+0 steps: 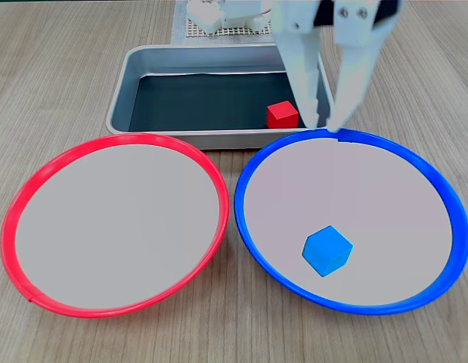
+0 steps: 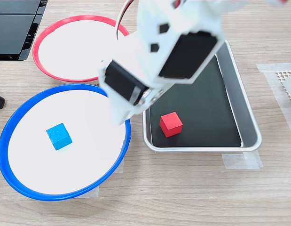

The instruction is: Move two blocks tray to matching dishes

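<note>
**Blue cube in its plate, red cube in the pan**

The blue cube lies inside the blue-rimmed plate, at about 6 o'clock from that plate's centre in a fixed view, well clear of the rim. The red cube sits on the dark floor of the metal pan, close to the pan's wall nearest the plates (in another fixed view it is near the pan's corner beside the blue plate). The red-rimmed plate has nothing on it; it lies just beside the blue one on the wooden table.

The white gripper hangs above the place where the pan's near wall meets the 12 o'clock edge of the blue plate. Its two fingers are nearly closed with nothing between them. The red cube is just at 9 o'clock from the fingertips.
</note>
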Robot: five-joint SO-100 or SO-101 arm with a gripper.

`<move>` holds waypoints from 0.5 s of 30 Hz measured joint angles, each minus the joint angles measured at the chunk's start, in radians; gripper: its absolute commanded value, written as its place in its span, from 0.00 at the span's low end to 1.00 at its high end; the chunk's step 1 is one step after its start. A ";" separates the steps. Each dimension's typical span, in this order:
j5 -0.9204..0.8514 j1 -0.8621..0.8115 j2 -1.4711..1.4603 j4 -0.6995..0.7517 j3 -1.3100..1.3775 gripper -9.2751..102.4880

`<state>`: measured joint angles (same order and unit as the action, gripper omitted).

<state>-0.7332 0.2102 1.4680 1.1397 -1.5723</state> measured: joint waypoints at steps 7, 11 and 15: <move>-0.508 -0.064 0.310 0.155 -0.285 0.13; -0.681 -0.078 0.327 0.156 -0.327 0.21; -0.825 -0.100 0.318 0.140 -0.344 0.25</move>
<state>-1.5585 0.1104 1.7856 1.2793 -1.9159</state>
